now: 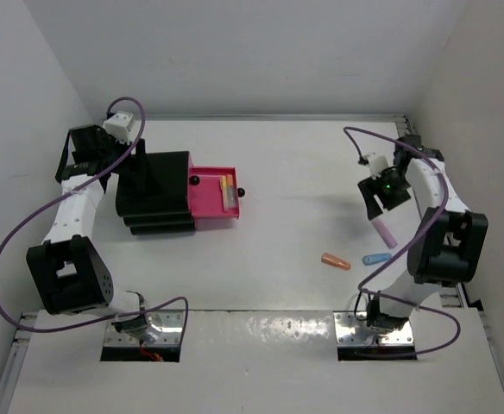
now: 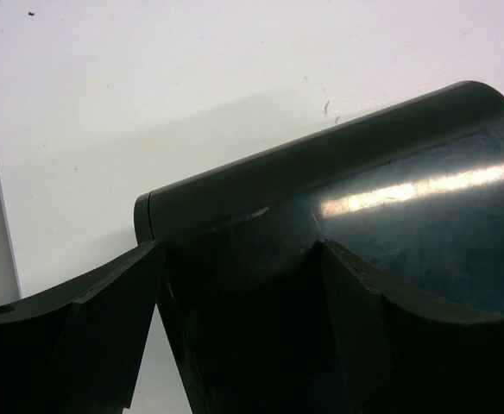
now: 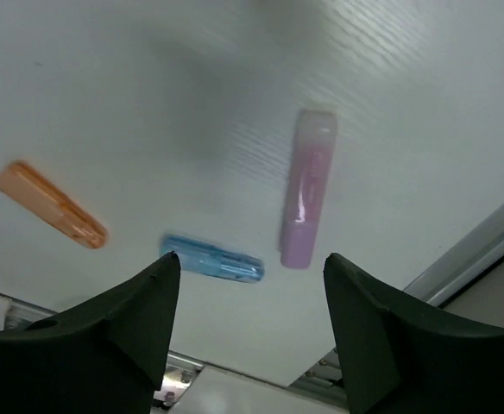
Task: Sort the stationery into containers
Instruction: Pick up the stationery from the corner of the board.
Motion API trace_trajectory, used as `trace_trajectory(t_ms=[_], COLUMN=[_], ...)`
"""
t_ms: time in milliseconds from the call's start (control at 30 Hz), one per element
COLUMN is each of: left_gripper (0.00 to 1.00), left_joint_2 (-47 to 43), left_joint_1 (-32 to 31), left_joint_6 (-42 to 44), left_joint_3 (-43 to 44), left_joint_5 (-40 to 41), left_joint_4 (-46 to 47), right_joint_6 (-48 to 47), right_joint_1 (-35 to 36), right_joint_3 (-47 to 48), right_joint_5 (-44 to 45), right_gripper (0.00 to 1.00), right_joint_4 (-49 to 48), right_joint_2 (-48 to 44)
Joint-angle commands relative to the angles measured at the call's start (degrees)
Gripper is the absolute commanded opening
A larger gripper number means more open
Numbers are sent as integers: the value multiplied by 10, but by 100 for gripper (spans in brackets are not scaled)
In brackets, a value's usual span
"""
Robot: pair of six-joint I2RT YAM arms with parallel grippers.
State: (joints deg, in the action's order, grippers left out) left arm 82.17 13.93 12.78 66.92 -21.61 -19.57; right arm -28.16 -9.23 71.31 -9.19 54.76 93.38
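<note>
Right claw [image 3: 252,267]: spread wide, nothing held, hovering over the right side of the white tabletop [image 1: 304,164].
Target, by my judgement: the translucent pink stubby highlighter [image 3: 307,190], directly under this claw, offset toward its right finger.
Long axis: near-to-far, crossing the claw's closing line, so a straight drop should suit.
Neighbours: light-blue highlighter [image 3: 211,258] and orange highlighter [image 3: 52,216], nearer and leftward.
Left claw [image 2: 243,250]: wide open, gripping nothing, over the far left edge of the black stepped box [image 1: 157,194].
Destination: pulled-out pink drawer [image 1: 209,217], well left.
</note>
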Motion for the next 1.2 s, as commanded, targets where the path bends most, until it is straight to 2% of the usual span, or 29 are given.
trace_trajectory(t_ms=[0,200,567,633,667,700,867,967,1033,1067,1167], left_gripper=[79,79,79,79,79,79,79,79,79,79,79], left_joint_2=[39,41,51,51,53,52,55,57,58,59,58], left_joint_1=[-14,-15,-14,-15,-14,-15,-15,-15,-15,-15,-15], left_joint_6=[-1,-6,-3,-2,-1,0,1,-1,-2,-3,-2], left_joint_3=[-39,-35,-27,-25,-24,-25,-22,-21,-20,-18,-14], left_joint_5=[16,16,24,24,24,24,24,22,19,20,19], left_joint_4=[-137,-138,-142,-144,-144,-144,-145,-144,-144,-143,-144], right_joint_6=[-60,-105,-95,-89,-90,-91,-79,-30,-9,5,-36], right_joint_1=[-53,-69,-33,-25,-20,-13,38,68,115,128,198], right_joint_3=[25,0,23,30,33,35,68,78,78,72,7], right_joint_5=[15,50,72,74,74,73,15,-37,-77,-88,-127], right_gripper=[67,68,67,62,47,38,2,0,0,0,0], right_joint_4=[9,-25,-70,-67,-67,-67,-76,-132,-165,-211,-330], right_joint_2=[22,64,173,198,204,214,203,161,131,119,58])
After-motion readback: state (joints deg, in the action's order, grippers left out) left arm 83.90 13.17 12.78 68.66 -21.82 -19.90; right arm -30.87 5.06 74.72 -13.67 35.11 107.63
